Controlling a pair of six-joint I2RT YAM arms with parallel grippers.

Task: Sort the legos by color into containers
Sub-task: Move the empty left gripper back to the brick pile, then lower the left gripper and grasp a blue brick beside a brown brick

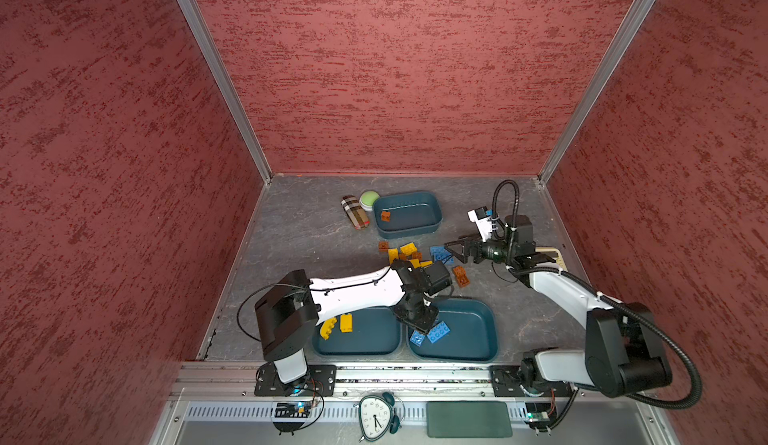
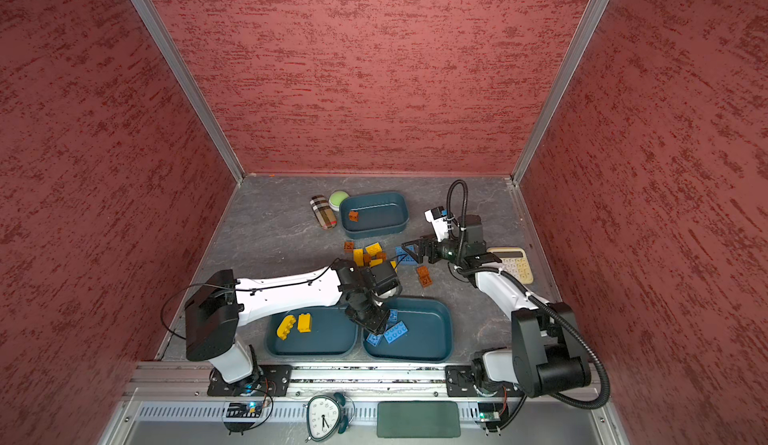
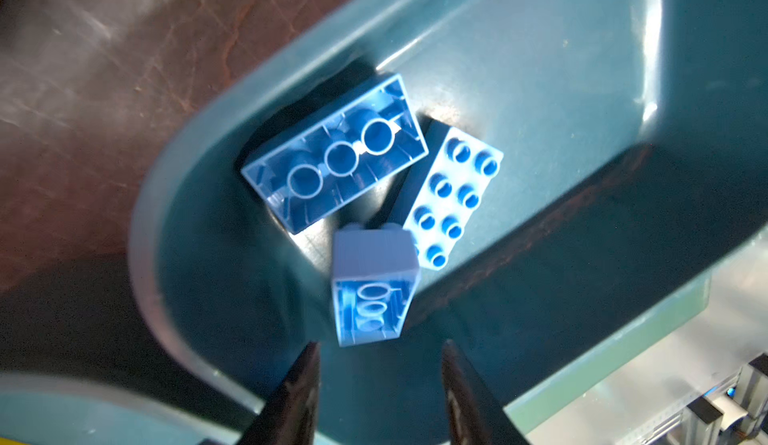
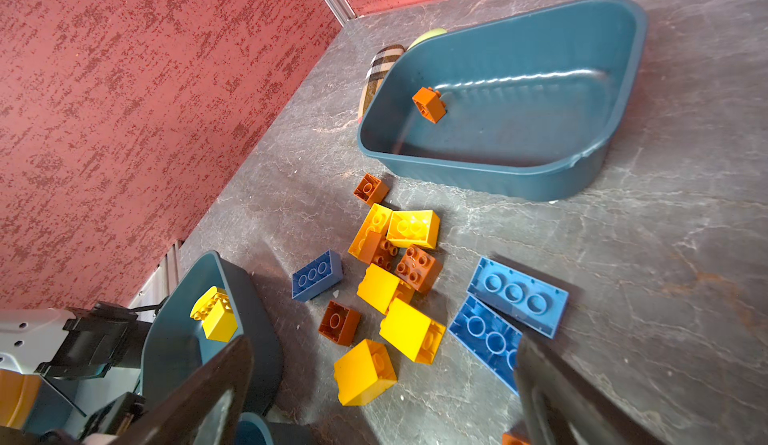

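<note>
Left wrist view: left gripper, jaws apart with nothing between them; small blue brick lies tipped just past the tips.
Landmark: blue tub, holding three blue bricks bunched in one corner.
Beside blue tub: second tub, holding two yellow bricks.
Well beyond blue tub: third tub, holding one brown brick.
Between blue tub and third tub: loose legos in mixed colours; right gripper spread wide at the pile's edge, empty.
Handling: judged light, rigid and slick; pinch across flat side walls, not studs.
</note>
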